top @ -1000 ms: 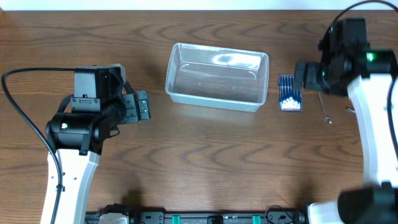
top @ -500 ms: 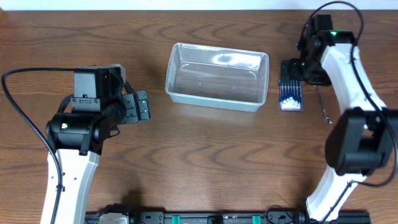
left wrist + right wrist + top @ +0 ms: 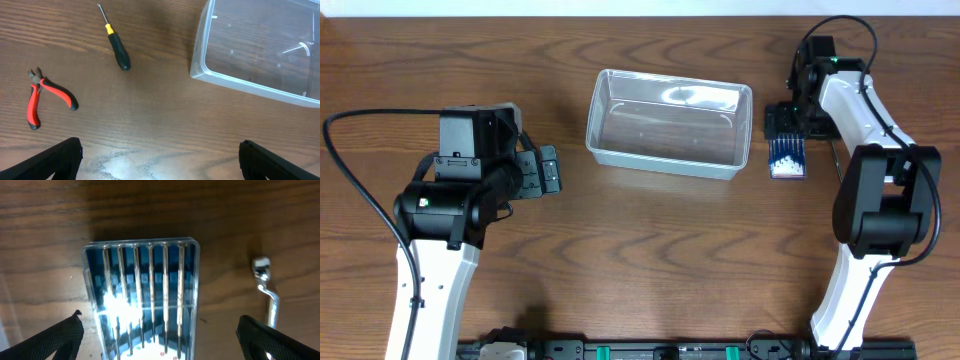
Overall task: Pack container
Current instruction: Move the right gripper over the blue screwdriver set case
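The clear plastic container (image 3: 665,166) stands empty at the middle back of the table; its corner shows in the left wrist view (image 3: 199,56). My left gripper (image 3: 548,172) is open and empty, left of the container, above bare wood (image 3: 160,161). A black-and-yellow screwdriver (image 3: 116,41) and red pliers (image 3: 44,96) lie ahead of it; my left arm hides both from overhead. My right gripper (image 3: 786,122) is open, low over a small blue drill-bit case (image 3: 787,155) just right of the container. Its fingers straddle the case (image 3: 142,295) without touching (image 3: 160,340).
A bent metal key (image 3: 267,296) lies on the wood right of the drill-bit case, partly hidden by my right arm overhead (image 3: 841,172). The table's back edge runs just behind the container.
My right arm has swung left and down, from beside the drill-bit case to directly over it. My left arm has not moved.
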### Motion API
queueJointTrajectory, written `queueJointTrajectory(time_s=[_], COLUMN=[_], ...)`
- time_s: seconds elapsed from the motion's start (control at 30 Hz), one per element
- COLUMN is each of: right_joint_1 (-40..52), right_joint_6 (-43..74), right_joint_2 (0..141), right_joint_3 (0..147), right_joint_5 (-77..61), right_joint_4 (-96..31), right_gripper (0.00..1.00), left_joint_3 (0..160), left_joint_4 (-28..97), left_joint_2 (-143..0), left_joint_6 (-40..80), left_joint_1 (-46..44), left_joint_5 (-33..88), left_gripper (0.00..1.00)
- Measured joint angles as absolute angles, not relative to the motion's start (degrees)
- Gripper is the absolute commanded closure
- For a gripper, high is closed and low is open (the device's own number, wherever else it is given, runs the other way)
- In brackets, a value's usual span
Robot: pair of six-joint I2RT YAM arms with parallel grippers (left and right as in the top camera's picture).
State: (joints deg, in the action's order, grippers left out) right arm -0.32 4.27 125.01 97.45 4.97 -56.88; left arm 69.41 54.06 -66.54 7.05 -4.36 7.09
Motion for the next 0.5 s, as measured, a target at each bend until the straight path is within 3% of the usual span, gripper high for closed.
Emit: queueJointTrajectory(time_s=[0.5], right_joint_1=[-0.3], right_joint_6=[3.8], right_joint_2=[126.1], right_joint_3=[97.4], right_joint_5=[4.6], right_joint_4=[-55.7], right_gripper=[0.01], left_joint_3=[69.4], left_joint_4=[54.1], left_joint_2=[-66.5], left_joint_6=[7.0], left_joint_1=[-4.4], left_joint_5=[7.1], left_gripper=[0.02])
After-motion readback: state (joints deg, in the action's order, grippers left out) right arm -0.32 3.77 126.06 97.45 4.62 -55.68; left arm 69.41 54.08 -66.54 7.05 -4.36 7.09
